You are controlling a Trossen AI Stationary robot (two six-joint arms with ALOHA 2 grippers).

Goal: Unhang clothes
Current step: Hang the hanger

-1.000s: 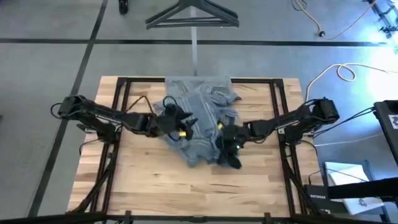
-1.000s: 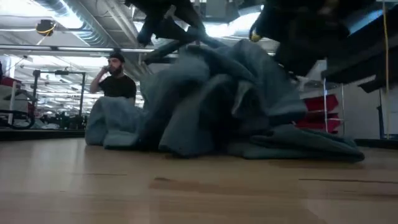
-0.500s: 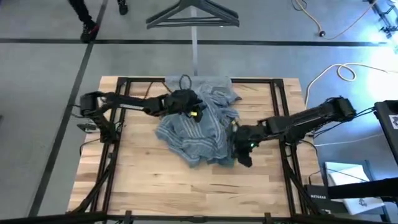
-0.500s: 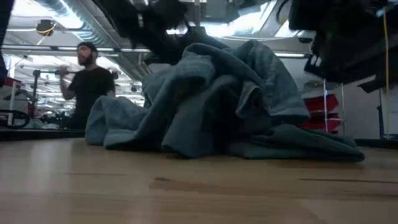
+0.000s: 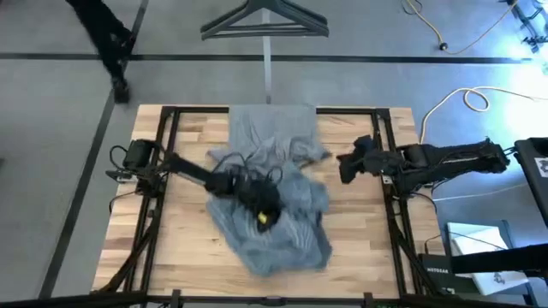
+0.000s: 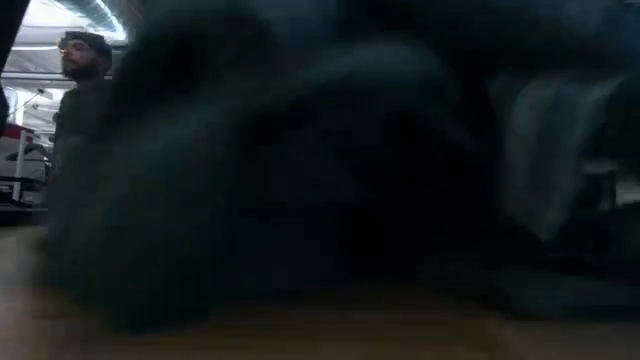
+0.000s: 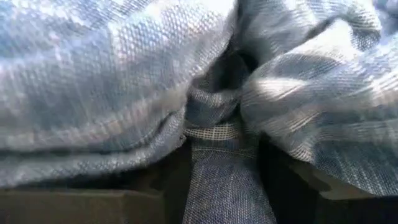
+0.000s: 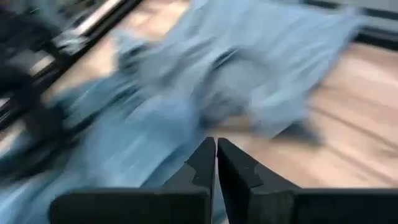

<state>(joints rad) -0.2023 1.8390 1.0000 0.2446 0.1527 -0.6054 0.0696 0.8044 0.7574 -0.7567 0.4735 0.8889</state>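
Left pincer (image 5: 261, 210): buried in the shirt (image 5: 278, 231), cloth bunched between my fingers.
Right pincer (image 8: 216, 163): closed, empty; shirt lay ahead, apart.
Nearer: left.

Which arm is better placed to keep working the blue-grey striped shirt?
Left, probably. The left gripper sits on the crumpled blue-grey striped shirt, cloth bunched right at its wrist camera. The right gripper hangs off the pile near the wooden table frame, fingers shut on nothing.
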